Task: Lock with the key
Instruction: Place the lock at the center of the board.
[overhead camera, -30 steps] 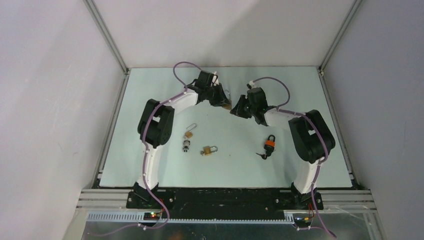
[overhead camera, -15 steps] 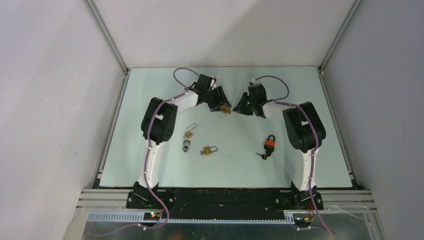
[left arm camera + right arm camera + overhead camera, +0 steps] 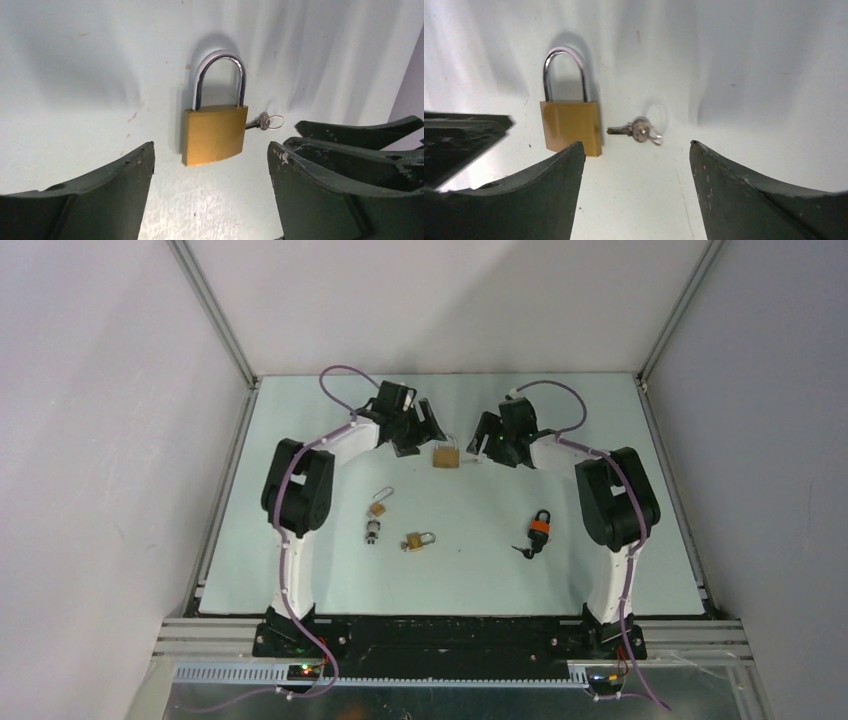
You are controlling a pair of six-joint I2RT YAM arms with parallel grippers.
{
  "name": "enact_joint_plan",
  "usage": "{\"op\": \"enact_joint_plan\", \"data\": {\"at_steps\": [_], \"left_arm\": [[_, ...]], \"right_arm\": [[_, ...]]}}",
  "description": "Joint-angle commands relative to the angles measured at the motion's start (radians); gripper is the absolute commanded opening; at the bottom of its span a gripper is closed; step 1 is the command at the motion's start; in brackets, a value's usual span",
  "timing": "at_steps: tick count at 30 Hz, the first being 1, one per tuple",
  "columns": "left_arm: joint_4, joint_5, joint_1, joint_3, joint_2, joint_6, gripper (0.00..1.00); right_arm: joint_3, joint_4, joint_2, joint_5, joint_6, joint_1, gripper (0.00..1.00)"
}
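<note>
A brass padlock (image 3: 446, 456) lies flat on the table at the back, between my two grippers. In the left wrist view the padlock (image 3: 215, 132) has its steel shackle down in the body. A small silver key (image 3: 636, 131) on a ring lies beside the padlock (image 3: 571, 127), tip toward its side. My left gripper (image 3: 211, 150) is open just short of the padlock's base, touching nothing. My right gripper (image 3: 636, 145) is open too, just short of the key. In the top view the left gripper (image 3: 424, 434) and right gripper (image 3: 487, 447) flank the padlock.
Nearer the arms lie a small brass padlock with an open shackle (image 3: 379, 503), a silver piece (image 3: 372, 532), another brass padlock (image 3: 419, 540) and a black-and-orange padlock (image 3: 541, 525) with keys (image 3: 524, 551). Walls enclose the table on three sides.
Both grippers have opened and drawn apart. The brass padlock and key, held up between them a second ago, now lie on the table.
</note>
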Motion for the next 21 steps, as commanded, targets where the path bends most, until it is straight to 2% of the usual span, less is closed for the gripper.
{"op": "enact_joint_plan", "data": {"at_steps": [1,4,7,9,13,16,21], "left_arm": [[-0.012,-0.134,0.012,-0.037,-0.162,0.056,0.87],[-0.016,-0.156,0.011,-0.064,-0.228,0.094,0.9],[-0.017,-0.171,0.011,-0.119,-0.314,0.134,0.99],[-0.016,-0.202,0.011,-0.162,-0.373,0.156,1.0],[-0.016,-0.255,0.01,-0.237,-0.492,0.178,1.0],[-0.016,-0.251,0.01,-0.279,-0.561,0.187,1.0],[-0.016,-0.226,0.01,-0.401,-0.711,0.192,1.0]], "right_arm": [[0.018,-0.123,-0.141,0.163,-0.059,-0.012,0.8],[0.017,-0.25,-0.194,0.269,-0.049,-0.006,0.77],[-0.009,-0.365,-0.252,0.39,-0.008,0.0,0.68],[-0.067,-0.431,-0.3,0.487,0.035,0.009,0.67],[-0.249,-0.47,-0.432,0.578,0.133,0.021,0.69],[-0.365,-0.494,-0.523,0.611,0.201,0.026,0.76],[-0.486,-0.45,-0.587,0.555,0.215,0.012,0.8]]}}
